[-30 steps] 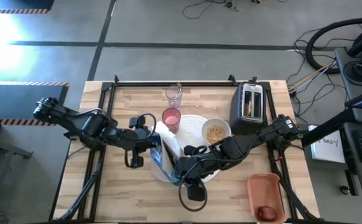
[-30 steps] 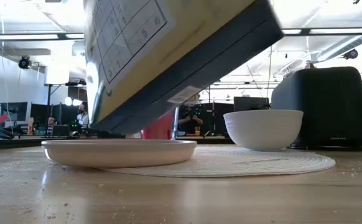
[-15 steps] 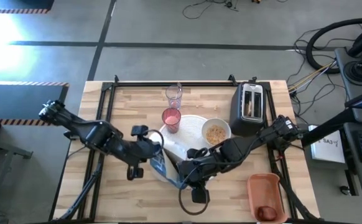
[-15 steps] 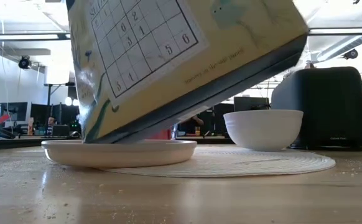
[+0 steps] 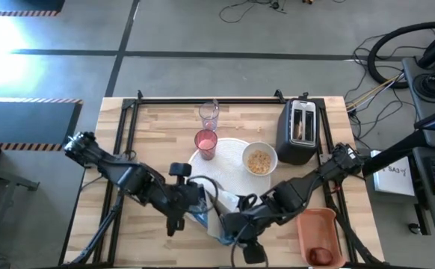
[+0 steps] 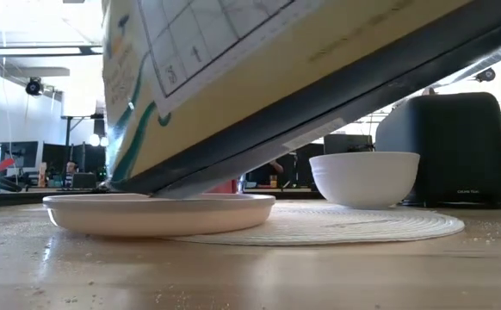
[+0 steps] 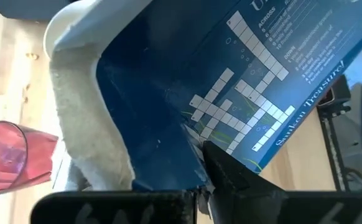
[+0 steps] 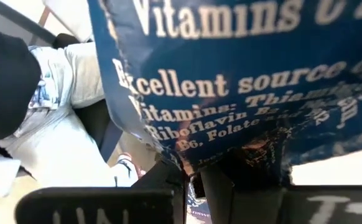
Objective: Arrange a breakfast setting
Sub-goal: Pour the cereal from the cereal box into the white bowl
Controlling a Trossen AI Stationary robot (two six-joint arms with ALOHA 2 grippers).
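Note:
A blue cereal box (image 5: 207, 213) with puzzle grids printed on it hangs tilted over the near middle of the table. My left gripper (image 5: 190, 203) and my right gripper (image 5: 231, 224) are both shut on it. In the low view the box (image 6: 276, 77) fills the top of the picture. Its low corner is just over the smaller pale plate (image 6: 158, 213); I cannot tell if it touches. Farther back are the small white bowl (image 5: 259, 160) with cereal, the pink tumbler (image 5: 205, 142) and the clear glass (image 5: 208, 114). My left gripper pinches a crumpled edge of the box at one corner (image 7: 190, 158) between its two fingers, slanting down from the table's left. The box is tilted. My right gripper pinches a torn, creased edge of the box's printed panel (image 8: 231, 152), slanting down from the table's right.
The black toaster (image 5: 300, 131) stands at the far right. An orange-red tray (image 5: 318, 228) with a dark-red fruit (image 5: 321, 255) lies at the near right edge. A round white woven mat (image 6: 337, 226) lies under the plate and bowl.
Both grippers have carried the box toward the table's near edge, the left arm swinging farther. The box has tipped and come closer to the low camera. The pale plate has slid a little toward the near edge.

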